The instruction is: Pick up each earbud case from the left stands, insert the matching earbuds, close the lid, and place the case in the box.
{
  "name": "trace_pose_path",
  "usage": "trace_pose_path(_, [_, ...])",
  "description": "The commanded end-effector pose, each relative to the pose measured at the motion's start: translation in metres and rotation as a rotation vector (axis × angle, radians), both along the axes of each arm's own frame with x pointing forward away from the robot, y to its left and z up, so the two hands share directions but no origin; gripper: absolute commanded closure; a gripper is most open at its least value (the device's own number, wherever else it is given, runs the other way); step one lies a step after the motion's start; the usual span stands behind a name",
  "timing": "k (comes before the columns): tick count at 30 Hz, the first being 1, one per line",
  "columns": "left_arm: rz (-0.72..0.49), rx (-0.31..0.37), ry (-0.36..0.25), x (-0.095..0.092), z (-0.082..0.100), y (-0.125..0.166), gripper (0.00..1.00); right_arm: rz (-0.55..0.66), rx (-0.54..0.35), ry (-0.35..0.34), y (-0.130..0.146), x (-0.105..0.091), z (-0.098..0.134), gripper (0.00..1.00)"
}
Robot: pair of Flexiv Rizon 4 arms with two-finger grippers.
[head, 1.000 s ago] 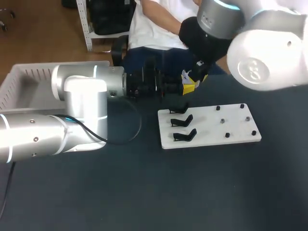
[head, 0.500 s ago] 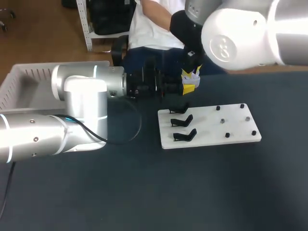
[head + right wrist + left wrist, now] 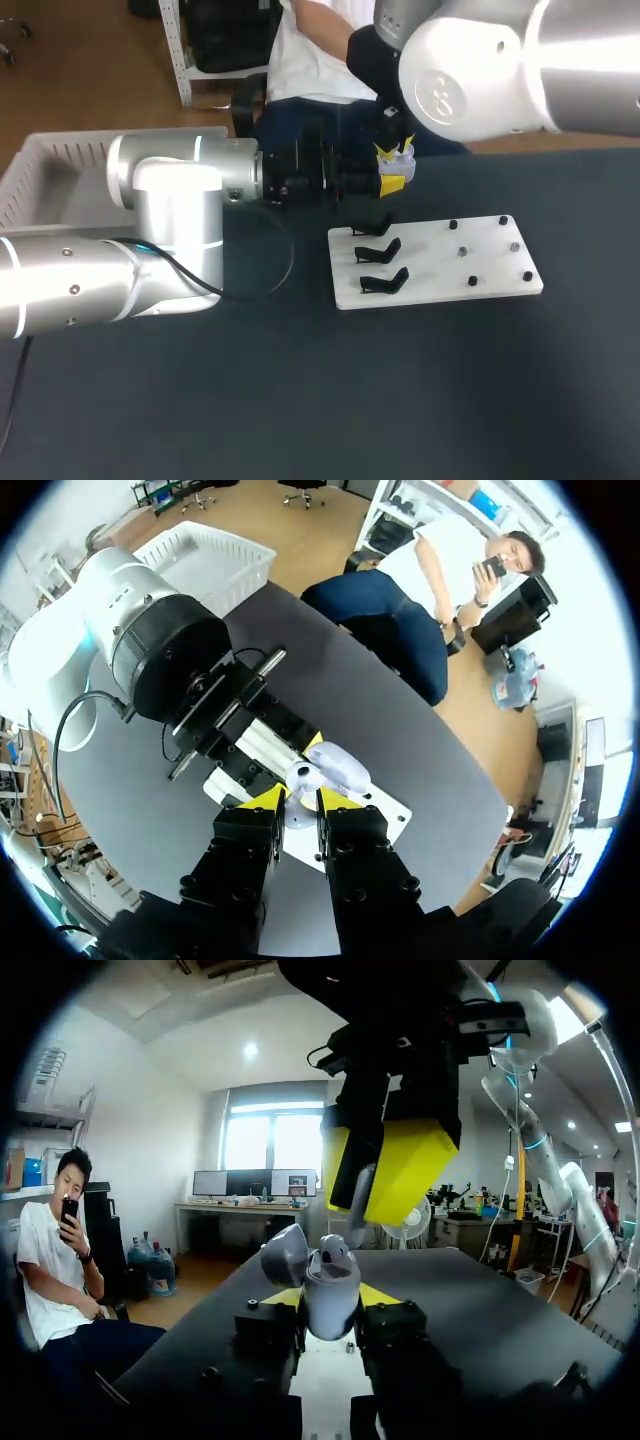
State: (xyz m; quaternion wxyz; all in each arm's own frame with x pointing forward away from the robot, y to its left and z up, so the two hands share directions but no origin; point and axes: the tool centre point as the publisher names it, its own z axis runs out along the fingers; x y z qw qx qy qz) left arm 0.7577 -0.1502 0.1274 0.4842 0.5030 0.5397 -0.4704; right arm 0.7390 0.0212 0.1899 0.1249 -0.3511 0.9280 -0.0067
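Case (image 3: 330,1300) is off the table at upper middle of the head view, clamped at its lower body by the left gripper (image 3: 332,1308). Lid (image 3: 284,1254) is flipped open and tilted back. The right gripper (image 3: 364,1206) sits directly above the case mouth, pinched on a small white earbud (image 3: 359,1192).

Handling, my read:
- Case is a light, rigid plastic shell, glossy and rounded, so it'll likely squirm or rotate under a side load.
- Keep the grip low on the body, clear of the hinge and lid.
- Lid hinge is the weak point, so no contact there until the closing push.
- Earbud is tiny and slick; hold it by the stem and seat it straight down with low force.

Box (image 3: 40,170) is at upper left.
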Motion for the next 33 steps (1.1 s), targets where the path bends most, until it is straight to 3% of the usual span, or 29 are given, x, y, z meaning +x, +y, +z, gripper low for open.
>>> trace_pose_path(1, [0.006, -0.004, -0.004, -0.002, -0.001, 0.000, 1.00, -0.001, 0.002, -0.021, 0.000, 0.001, -0.001, 1.00])
trace_pose_path(33, [0.006, -0.004, -0.004, -0.002, -0.001, 0.000, 1.00, 0.019, 0.001, -0.001, 0.004, 0.007, -0.011, 1.00])
